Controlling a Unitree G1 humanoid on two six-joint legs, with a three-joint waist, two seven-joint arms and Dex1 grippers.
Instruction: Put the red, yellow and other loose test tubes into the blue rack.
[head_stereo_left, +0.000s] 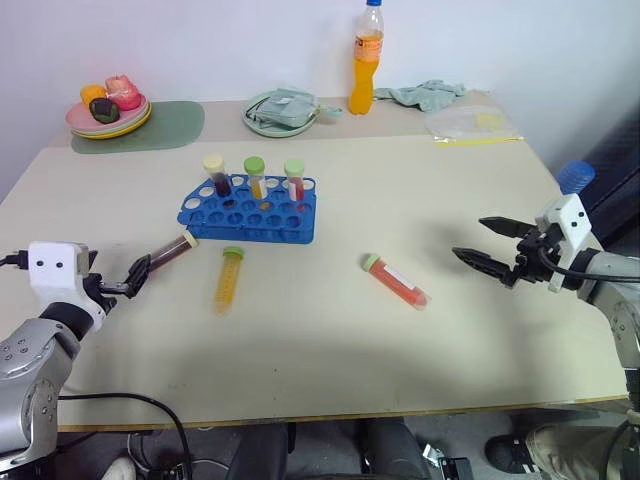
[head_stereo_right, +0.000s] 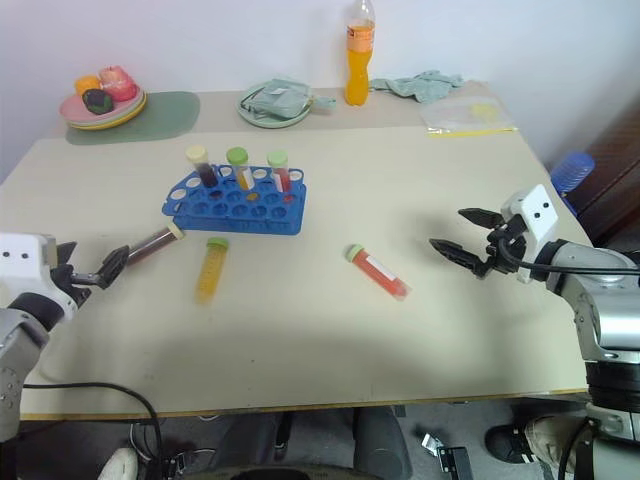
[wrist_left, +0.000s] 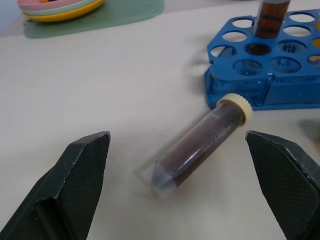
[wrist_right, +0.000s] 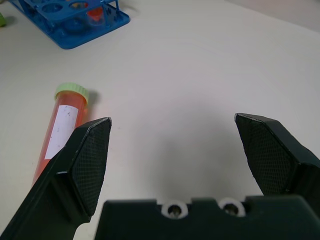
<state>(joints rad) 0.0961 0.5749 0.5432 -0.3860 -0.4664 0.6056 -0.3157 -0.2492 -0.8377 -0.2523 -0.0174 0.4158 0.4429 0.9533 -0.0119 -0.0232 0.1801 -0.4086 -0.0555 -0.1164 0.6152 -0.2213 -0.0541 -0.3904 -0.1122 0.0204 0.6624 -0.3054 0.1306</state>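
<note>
On the robot's left, the left gripper (head_stereo_left: 137, 277) reaches in low over the table (head_stereo_left: 330, 400), pointing nearly level toward the rack, its two black fingers spread wide and holding nothing; the dark red-brown tube (wrist_left: 195, 148) with the cream cap lies on its side just ahead of the fingertips, between them in the left wrist view, its capped end nearly touching the near left corner of the blue rack (head_stereo_left: 250, 222). Over on the right, the right gripper (head_stereo_left: 488, 242) hovers above the table, angled inward toward the middle, its fingers also fully parted and empty; the red-orange tube (head_stereo_left: 395, 281) with the green cap lies flat on the table a short way off its fingertips, a white label along its side. Between the two loose tubes, the yellow tube (head_stereo_left: 228, 279) with the green cap lies on its side just in front of the rack. Three more tubes stand upright in the rack's back row: one dark with a cream cap, one yellow and one red, each with a green cap; the other holes are unfilled. At the table's far edge stand a stack of plates (head_stereo_left: 108, 118) with food on a green mat, a pale green dish (head_stereo_left: 282, 112) holding a cloth, and a tall orange drink bottle (head_stereo_left: 366, 57).
</note>
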